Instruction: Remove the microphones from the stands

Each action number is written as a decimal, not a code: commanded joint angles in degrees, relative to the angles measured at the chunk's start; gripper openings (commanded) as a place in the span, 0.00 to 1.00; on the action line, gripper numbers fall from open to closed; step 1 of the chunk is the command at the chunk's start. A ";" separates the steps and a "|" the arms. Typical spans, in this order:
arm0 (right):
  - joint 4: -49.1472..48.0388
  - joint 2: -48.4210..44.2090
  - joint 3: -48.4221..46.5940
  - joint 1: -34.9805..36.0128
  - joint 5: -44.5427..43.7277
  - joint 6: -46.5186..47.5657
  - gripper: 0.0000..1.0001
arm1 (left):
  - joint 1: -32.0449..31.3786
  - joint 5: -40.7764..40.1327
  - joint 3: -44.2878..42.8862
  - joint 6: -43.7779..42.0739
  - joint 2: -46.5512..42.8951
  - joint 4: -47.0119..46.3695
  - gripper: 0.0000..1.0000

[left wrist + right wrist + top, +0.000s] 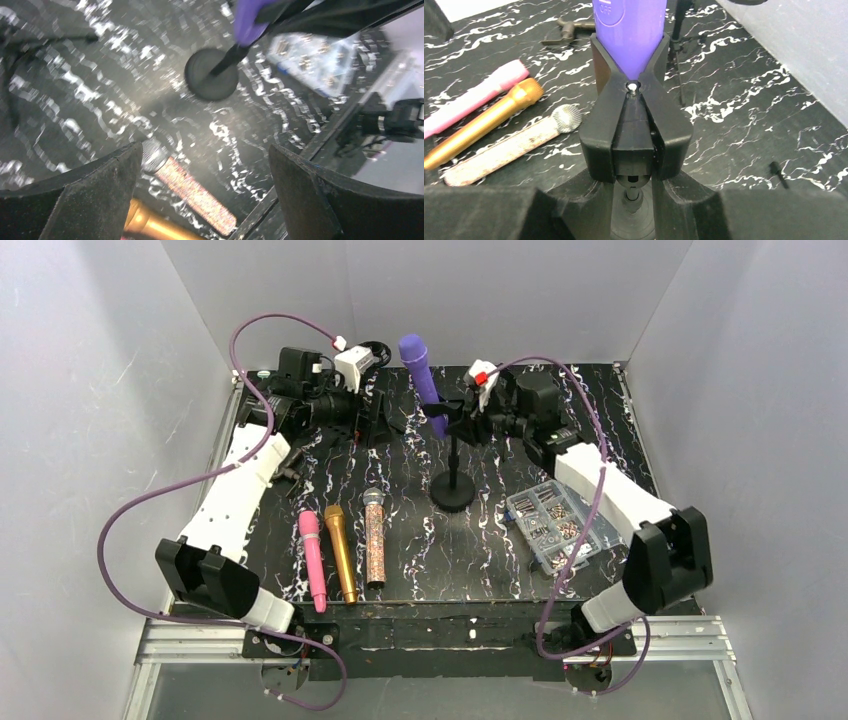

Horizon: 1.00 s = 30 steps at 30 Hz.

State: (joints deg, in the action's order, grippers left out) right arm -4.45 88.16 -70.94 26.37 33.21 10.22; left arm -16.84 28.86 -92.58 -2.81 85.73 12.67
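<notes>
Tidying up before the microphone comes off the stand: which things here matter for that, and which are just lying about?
For the job: purple microphone, stand, right pincer.
Lying about: pink microphone, gold microphone, glitter microphone, parts box.

Bare marbled tabletop [440,550] surrounds the stand base [453,492]. Three loose microphones [340,552] block passage at eight o'clock; a parts box [550,523] blocks four o'clock.

The worktop [450,550] is finished in glossy black marbling. The purple microphone [629,30] is seen as smooth matt plastic, its black clip [636,130] likewise; the gold microphone [484,122] is given a metallic sheen.
</notes>
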 commanded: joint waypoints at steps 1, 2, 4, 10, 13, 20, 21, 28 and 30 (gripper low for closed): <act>-1.32 -8.40 4.08 0.66 1.96 -2.75 0.01 | -1.72 17.01 2.20 3.47 -4.46 -8.89 0.98; -0.78 -9.49 4.90 0.96 2.24 -2.95 0.01 | -1.73 19.84 3.57 5.82 -4.69 -14.02 0.98; 0.49 -11.14 6.10 1.42 2.75 -3.14 0.01 | -1.75 23.08 8.29 12.27 -5.38 -26.21 0.98; 2.80 -12.61 8.20 1.97 4.69 -4.08 0.01 | -2.83 27.97 5.48 6.44 -2.36 -20.56 0.98; 2.03 -13.41 10.11 2.12 4.68 -4.20 0.01 | -2.81 27.99 5.16 6.07 -1.34 -20.12 0.98; 6.61 -16.24 12.82 2.11 4.09 -0.30 0.01 | -4.15 27.61 7.53 5.63 -1.59 -25.24 0.98; 7.28 -16.62 13.12 2.11 4.01 0.19 0.01 | -4.35 27.10 7.66 5.48 -1.62 -25.48 0.98; 10.11 -18.91 13.37 2.11 1.69 2.40 0.16 | -5.79 26.23 6.46 4.80 -1.51 -25.18 0.98; 11.18 -19.24 12.59 2.11 1.04 2.70 0.21 | -5.85 25.63 6.34 4.68 -1.71 -24.94 0.98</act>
State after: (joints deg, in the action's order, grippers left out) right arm 2.31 70.63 -57.54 28.23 35.38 12.38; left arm -22.24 52.93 -85.38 3.07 85.32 -11.73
